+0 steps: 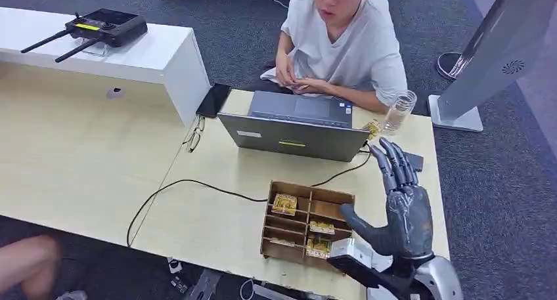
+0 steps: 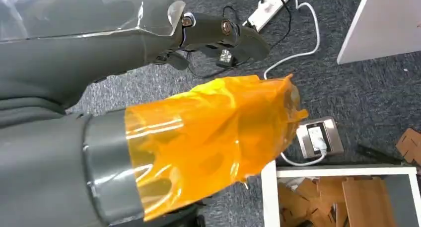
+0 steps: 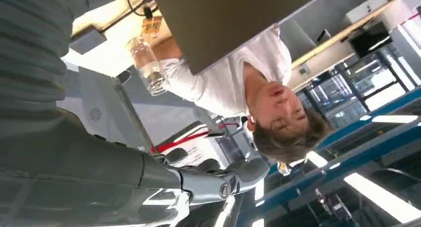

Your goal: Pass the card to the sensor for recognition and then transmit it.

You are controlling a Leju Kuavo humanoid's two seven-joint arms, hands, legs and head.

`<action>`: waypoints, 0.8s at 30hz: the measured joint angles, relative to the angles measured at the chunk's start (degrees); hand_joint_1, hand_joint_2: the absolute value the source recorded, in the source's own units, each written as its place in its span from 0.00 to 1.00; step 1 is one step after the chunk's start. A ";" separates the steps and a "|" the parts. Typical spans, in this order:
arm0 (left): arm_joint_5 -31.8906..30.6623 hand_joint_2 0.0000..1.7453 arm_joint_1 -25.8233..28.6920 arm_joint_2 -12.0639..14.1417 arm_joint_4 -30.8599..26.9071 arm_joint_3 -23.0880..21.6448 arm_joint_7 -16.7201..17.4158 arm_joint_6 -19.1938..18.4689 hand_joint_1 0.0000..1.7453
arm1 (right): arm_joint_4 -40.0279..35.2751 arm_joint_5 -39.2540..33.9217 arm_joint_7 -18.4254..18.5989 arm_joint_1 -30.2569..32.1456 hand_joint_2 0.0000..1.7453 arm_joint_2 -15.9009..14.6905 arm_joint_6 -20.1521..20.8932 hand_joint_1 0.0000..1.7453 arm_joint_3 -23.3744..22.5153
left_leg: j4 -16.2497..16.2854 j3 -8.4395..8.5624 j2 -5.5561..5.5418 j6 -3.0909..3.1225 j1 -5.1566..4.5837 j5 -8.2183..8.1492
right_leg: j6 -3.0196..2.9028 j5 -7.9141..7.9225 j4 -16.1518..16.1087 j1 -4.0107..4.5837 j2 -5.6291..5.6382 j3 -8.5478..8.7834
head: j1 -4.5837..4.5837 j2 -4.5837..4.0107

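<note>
The robot's dark grey right hand (image 1: 402,205) hovers with fingers spread and empty beside the brown compartmented wooden box (image 1: 307,222) near the tabletop's front edge, where the yellow-patterned cards (image 1: 285,203) lie unpicked, scanning and handover apparently undone; left-hand grip unclear

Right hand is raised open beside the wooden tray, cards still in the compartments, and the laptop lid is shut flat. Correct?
Not quite: the laptop is open, its lid standing up, as the head view shows. The rest holds: the right hand is raised open beside the wooden tray, with cards in its compartments.
</note>
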 joint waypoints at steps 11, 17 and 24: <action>0.11 0.00 -0.01 0.00 0.00 0.00 0.00 0.00 0.00 | 0.83 1.13 1.61 1.31 1.00 0.30 1.29 0.00 3.21 | 0.00 0.00 0.00 0.00 0.00 0.00 | 0.00 0.00 0.00 0.00 0.00 0.00 | 0.02 0.00; 0.28 0.00 -0.22 -0.07 0.00 0.00 0.63 0.00 0.00 | 1.60 1.97 2.69 2.73 1.00 1.01 1.70 0.00 4.98 | -0.01 0.00 0.00 0.00 0.00 0.00 | -0.01 -0.01 0.00 0.00 0.00 -0.01 | 0.02 0.00; 0.17 0.00 -0.27 -0.07 0.00 0.00 0.72 0.00 0.00 | 3.26 1.97 3.19 2.90 1.00 1.22 1.90 0.00 5.64 | 0.00 0.00 0.00 0.00 0.00 0.01 | 0.00 0.00 0.00 0.00 0.00 0.00 | 0.02 0.00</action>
